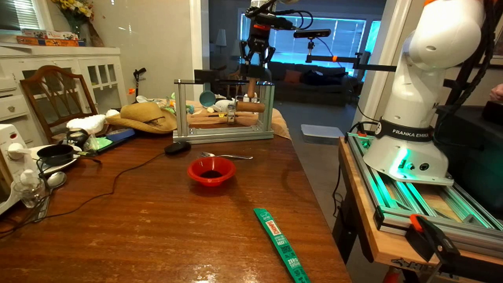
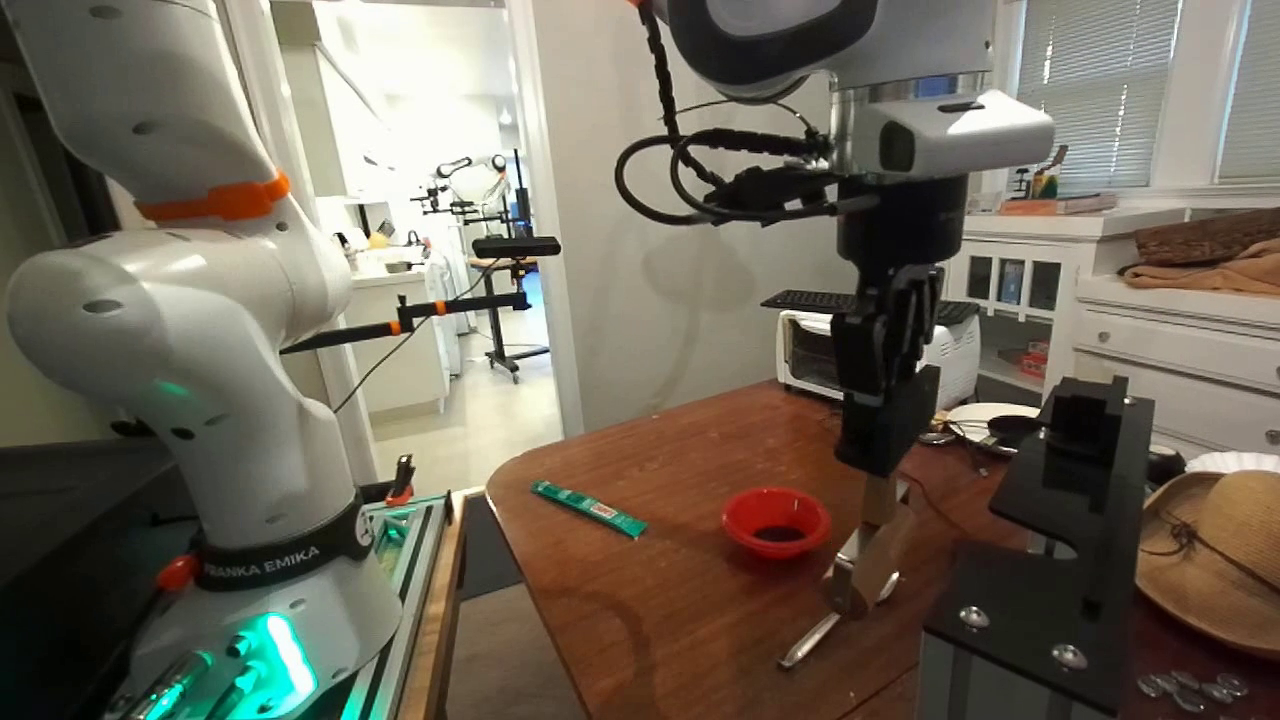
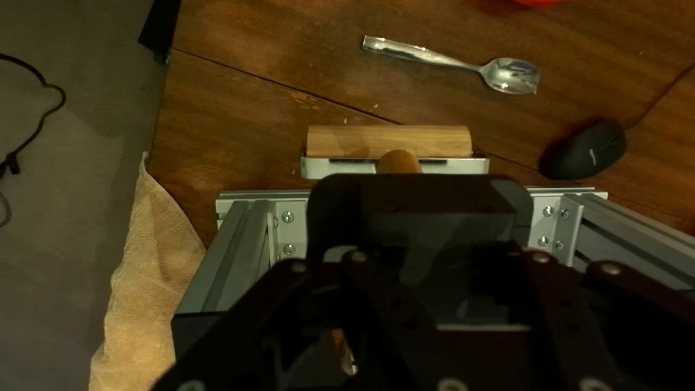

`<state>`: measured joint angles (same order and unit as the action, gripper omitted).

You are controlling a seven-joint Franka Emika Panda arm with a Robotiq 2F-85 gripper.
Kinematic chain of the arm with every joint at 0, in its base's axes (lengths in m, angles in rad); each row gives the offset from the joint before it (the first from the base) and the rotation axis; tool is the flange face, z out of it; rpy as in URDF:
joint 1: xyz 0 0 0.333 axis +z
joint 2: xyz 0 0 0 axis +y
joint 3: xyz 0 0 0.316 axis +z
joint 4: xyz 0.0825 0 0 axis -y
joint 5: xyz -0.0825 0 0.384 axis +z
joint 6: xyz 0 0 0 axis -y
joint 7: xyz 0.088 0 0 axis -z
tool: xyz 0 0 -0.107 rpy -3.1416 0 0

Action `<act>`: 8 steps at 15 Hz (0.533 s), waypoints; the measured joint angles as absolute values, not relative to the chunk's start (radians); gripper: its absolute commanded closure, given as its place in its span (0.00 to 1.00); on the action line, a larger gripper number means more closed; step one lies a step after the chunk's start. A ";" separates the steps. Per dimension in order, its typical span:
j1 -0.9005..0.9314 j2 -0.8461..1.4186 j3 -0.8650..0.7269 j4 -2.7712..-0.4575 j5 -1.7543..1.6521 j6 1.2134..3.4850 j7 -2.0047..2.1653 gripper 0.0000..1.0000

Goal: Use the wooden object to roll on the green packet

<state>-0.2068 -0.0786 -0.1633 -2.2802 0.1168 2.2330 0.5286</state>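
Pincer [image 1: 257,65] gripping the wooden roller [image 3: 388,141] by the block [image 2: 890,428] that caps its handle [image 1: 251,88]. The block's flat faces presumably give the jaws a firmer seat than a round handle would, so that the roller should not twist under load. The roller hangs crosswise and roughly level, a pose that suits laying its side along a flat thing. The stand [image 1: 224,136], just beside the roller, probably serves as its rack. The packet [image 1: 281,247] lies flat on the tabletop [image 1: 137,224] near an edge, likely so that its face is offered upward for rolling. Relative to the pincer, the roller is below, raised off the tabletop; the packet is lower and well apart, with the bowl [image 1: 212,181] partway along and off to one side in an exterior view. The wrist view does not show the packet. Rolling appears already over.
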 measured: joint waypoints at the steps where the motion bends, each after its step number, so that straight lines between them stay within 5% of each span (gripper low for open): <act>1: -0.209 -0.064 -0.169 -2.272 0.117 2.247 0.529 0.78; 8: -0.218 0.026 -0.207 -2.221 0.115 2.321 0.530 0.78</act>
